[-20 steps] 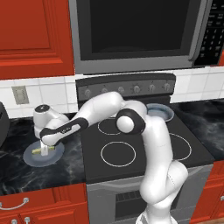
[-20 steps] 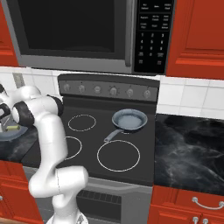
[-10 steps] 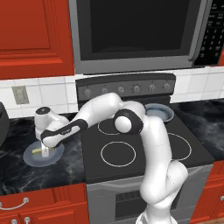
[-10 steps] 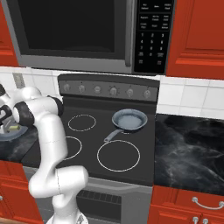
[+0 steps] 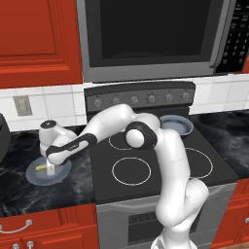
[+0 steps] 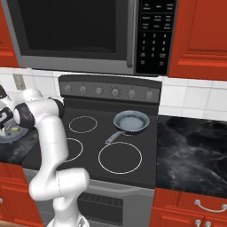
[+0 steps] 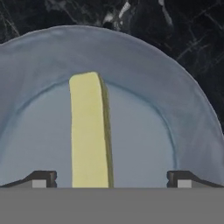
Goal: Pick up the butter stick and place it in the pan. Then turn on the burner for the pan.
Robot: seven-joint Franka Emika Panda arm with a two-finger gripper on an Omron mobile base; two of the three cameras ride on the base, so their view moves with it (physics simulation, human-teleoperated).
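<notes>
Left base view – progress: we judge 0 of the 2 steps done. The butter stick (image 5: 43,167) lies on the plate (image 5: 35,177) at about 9 o'clock of the stove (image 5: 160,170); the pan (image 5: 176,125) sits bare on the back right burner at about 2 o'clock.
Left base view – gripper: the gripper (image 5: 50,168) hangs low over the plate, right at the butter; its jaws are too small here for us to read.
Left base view – change: against the frame 1 second ago, the hand has dropped closer to the plate; the rest of the scene has stayed put.

Right base view – progress: the pan (image 6: 130,122) holds nothing and the knobs (image 6: 115,92) on the back panel look untouched, so the pick, the placing and the burner are all left.
Right base view – butter: a small pale patch at the 9 o'clock edge, on the plate (image 6: 9,135), is probably the butter stick (image 6: 14,130), though it is too small for us to be sure.
Right base view – change: the wrist sits a little lower than 1 second ago; the pan has not moved.

Hand view – gripper: the 2 fingertips (image 7: 41,178) stand spread wide, 1 on each side of the butter stick (image 7: 89,131), with clear gaps and nothing pinched.
Hand view – butter: it runs from 6 o'clock up towards 12, flat on the plate (image 7: 188,113), nearer the fingertip at 7 o'clock.
Hand view – left to do: close on the butter, carry it to the pan, turn the knob.
</notes>
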